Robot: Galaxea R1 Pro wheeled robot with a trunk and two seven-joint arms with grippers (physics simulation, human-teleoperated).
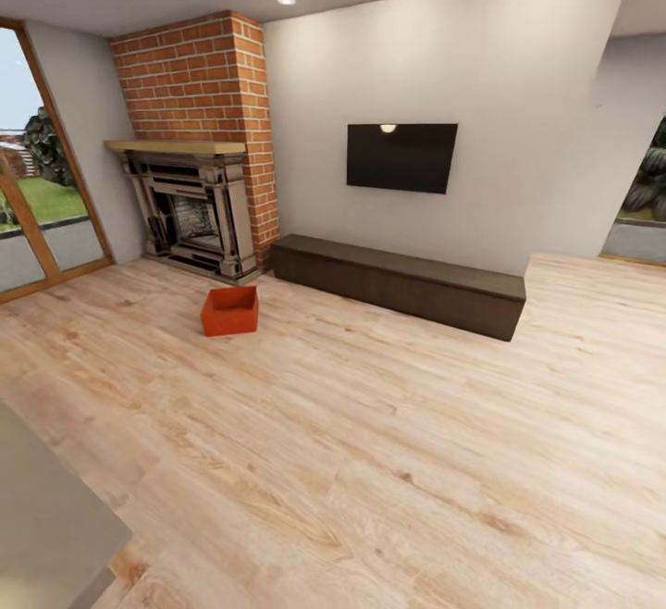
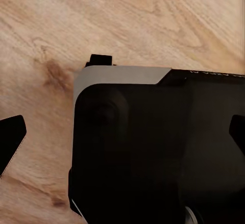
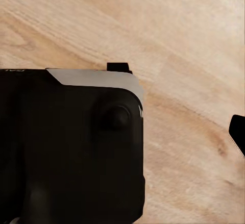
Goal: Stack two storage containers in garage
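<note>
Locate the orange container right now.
Head view, left of centre: the orange container sits on the wood floor, just in front of the brick fireplace, left of the dark bench.

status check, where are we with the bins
Both grippers open, holding nothing. One storage container on the wood floor near the fireplace, not yet picked up. Open floor between robot and bin.

Brick fireplace (image 1: pixel 199 174) in corner, wood shelf (image 1: pixel 176 146) on top. Black TV (image 1: pixel 401 156) on wall. Long dark bench (image 1: pixel 400 283) below TV. Big window (image 1: pixel 37 174) beside fireplace.
</note>
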